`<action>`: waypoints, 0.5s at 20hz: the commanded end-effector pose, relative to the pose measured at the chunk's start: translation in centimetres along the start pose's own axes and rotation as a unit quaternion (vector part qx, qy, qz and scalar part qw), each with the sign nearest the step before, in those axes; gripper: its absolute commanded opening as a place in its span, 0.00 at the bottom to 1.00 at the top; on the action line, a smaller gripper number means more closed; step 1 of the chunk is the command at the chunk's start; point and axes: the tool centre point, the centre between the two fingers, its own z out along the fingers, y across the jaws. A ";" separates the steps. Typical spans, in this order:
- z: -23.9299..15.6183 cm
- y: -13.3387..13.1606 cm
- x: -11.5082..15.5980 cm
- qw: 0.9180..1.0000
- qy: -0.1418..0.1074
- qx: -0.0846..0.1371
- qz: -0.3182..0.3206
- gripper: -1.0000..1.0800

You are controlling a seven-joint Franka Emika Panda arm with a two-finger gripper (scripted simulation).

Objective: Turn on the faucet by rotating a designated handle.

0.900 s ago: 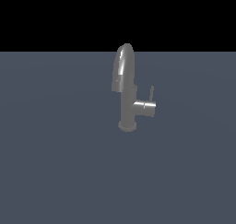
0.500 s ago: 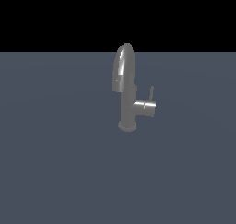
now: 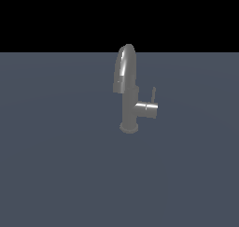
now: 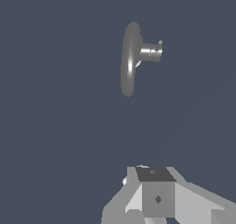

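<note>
No text, label, brand, number or sign can be read in either view. The faucet is plain grey metal with no markings, and the flat grey-blue surface it stands on is also unmarked.

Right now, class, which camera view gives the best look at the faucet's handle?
The exterior view: the handle shows side-on as a thin rod rising from the end of the side stub. The wrist view looks down from above, so the handle is only a small foreshortened nub at the stub's tip.
</note>
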 end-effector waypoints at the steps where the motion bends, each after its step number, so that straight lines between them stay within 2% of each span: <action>1: 0.2 0.1 1.2 1.000 -0.013 0.015 0.017 0.00; 6: 0.6 0.4 4.1 0.996 -0.045 0.054 0.058 0.00; 10: 1.2 0.8 6.4 0.989 -0.072 0.086 0.093 0.00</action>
